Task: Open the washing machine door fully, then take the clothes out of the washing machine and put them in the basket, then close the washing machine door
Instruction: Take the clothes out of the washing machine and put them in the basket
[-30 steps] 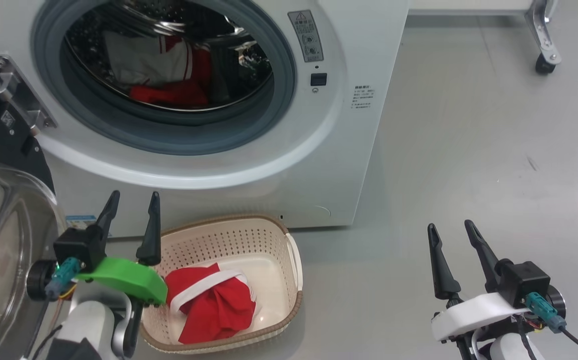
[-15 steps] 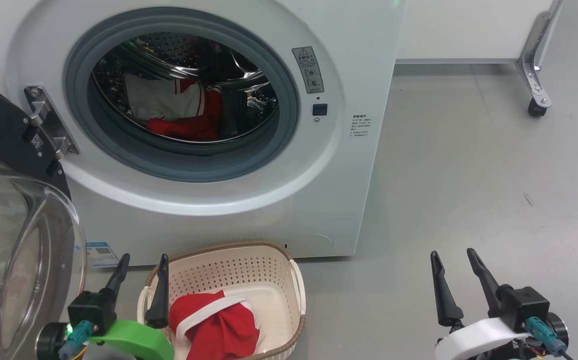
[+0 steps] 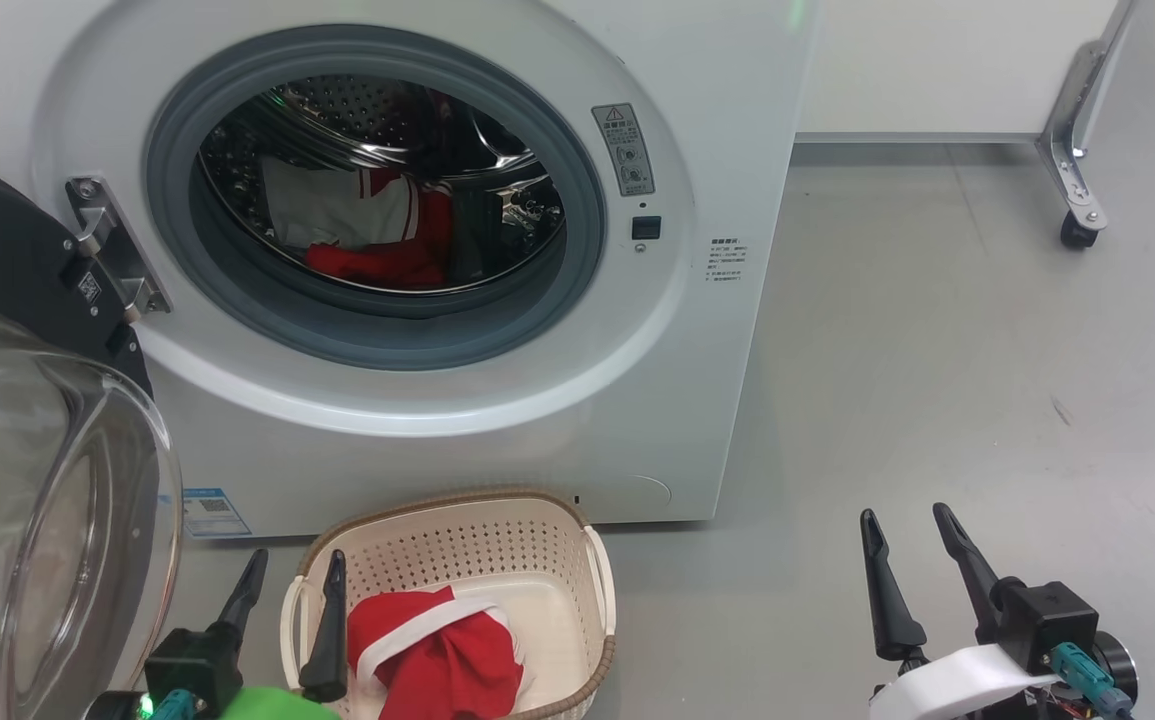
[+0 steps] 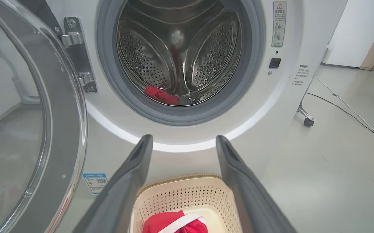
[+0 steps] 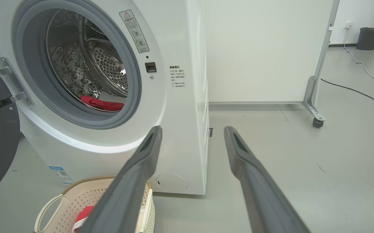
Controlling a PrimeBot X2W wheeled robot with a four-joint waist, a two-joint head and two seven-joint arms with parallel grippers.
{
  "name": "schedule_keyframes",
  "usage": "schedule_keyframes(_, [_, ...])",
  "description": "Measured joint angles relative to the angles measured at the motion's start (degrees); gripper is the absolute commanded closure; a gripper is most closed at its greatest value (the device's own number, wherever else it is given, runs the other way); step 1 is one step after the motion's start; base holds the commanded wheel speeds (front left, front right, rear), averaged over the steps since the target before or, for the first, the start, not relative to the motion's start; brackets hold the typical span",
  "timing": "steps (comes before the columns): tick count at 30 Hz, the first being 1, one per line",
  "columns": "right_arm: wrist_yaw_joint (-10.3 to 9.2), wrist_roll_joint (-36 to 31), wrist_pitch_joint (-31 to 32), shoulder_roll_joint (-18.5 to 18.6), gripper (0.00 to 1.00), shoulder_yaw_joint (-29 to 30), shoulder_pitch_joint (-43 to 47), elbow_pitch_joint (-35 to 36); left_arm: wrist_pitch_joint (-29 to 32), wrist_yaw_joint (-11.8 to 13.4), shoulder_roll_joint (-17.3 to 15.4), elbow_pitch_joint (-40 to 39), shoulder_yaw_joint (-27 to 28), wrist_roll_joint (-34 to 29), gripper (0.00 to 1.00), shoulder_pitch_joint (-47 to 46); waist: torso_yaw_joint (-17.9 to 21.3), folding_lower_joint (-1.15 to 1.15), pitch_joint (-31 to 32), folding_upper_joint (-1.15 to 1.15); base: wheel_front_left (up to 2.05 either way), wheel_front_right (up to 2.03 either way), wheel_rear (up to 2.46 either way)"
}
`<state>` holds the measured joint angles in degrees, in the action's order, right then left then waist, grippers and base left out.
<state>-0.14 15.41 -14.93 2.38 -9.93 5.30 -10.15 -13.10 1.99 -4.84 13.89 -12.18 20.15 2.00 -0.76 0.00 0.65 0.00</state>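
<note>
The white washing machine (image 3: 697, 120) stands open, its door (image 3: 47, 500) swung out to the left, glass bowl facing me. Red and white clothes (image 3: 377, 235) lie inside the drum (image 4: 161, 95) (image 5: 102, 103). The cream basket (image 3: 497, 530) sits on the floor in front of the machine, with a red garment (image 3: 437, 655) in it (image 4: 174, 223). My left gripper (image 3: 292, 565) hovers open over the basket's left rim, empty. My right gripper (image 3: 907, 525) hangs open above the bare floor at the right, holding nothing.
A wheeled metal stand leg (image 3: 1077, 200) stands at the back right beside a white wall panel. A cable (image 5: 355, 92) runs across the grey floor (image 3: 937, 380) behind it. A dark bin (image 5: 369, 37) sits far back.
The head camera has tilted up and back, so the machine and basket sit lower in view. My left gripper has dropped lower in the picture; both grippers stay open.
</note>
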Motion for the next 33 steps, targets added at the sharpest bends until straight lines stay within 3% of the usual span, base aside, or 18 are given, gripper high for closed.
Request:
schedule_keyframes(22, [0.02,-0.43,0.00,-0.03,0.00,-0.38,1.08,0.33,3.16,1.34,-0.16,-6.23,-0.75,-0.18,0.00,3.08,-0.22,0.00,-0.15,0.00,0.00,0.00,0.00])
schedule_keyframes(33, [0.01,-0.96,0.00,-0.04,0.00,-1.08,0.93,2.33,5.44,1.72,-0.25,-7.99,-1.08,-0.18,0.00,2.20,0.26,0.00,-3.56,0.00,0.00,0.00,0.00])
